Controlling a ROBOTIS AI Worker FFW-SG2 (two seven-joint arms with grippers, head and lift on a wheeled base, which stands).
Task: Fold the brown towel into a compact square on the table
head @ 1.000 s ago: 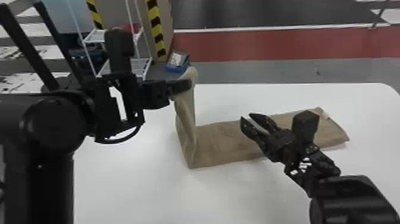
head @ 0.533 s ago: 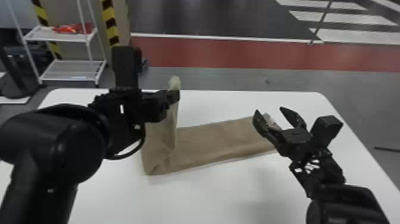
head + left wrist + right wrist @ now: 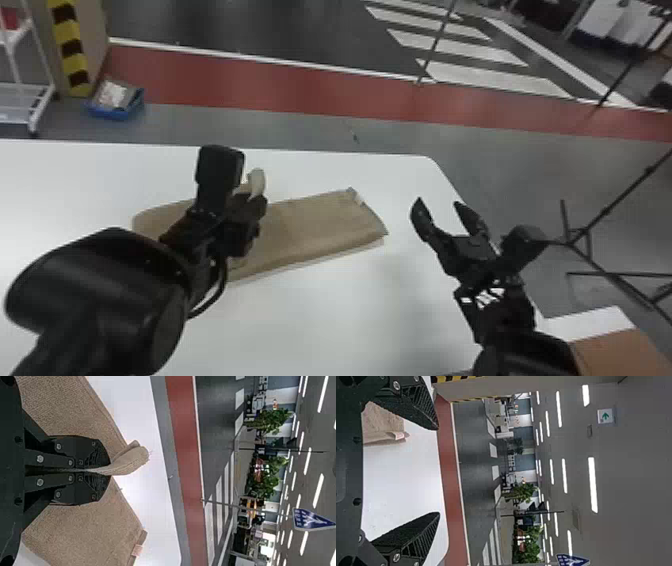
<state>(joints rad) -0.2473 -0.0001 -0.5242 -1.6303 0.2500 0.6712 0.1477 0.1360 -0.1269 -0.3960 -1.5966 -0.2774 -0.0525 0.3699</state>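
Observation:
In the head view my left gripper (image 3: 252, 200) is over the middle of the brown towel (image 3: 310, 227), shut on a pinched bit of its cloth. The towel lies as a long folded strip on the white table (image 3: 320, 320), its left part partly behind my left arm. In the left wrist view the left gripper (image 3: 104, 470) has its fingers together, a curled tip of towel (image 3: 132, 461) sticking out past them. My right gripper (image 3: 442, 207) stands open right of the towel's tagged end; in the right wrist view the right gripper (image 3: 438, 471) has nothing between its fingers.
Beyond the table's far edge, a blue bin (image 3: 115, 102) and a white rack (image 3: 25, 100) stand on the floor at the left. A black stand (image 3: 585, 240) is right of the table, and a cardboard box (image 3: 617, 350) is at lower right.
The head view has swung toward the right. My left gripper, still holding the cloth, is lower and farther right over the towel; the right gripper is now beyond the towel's right end.

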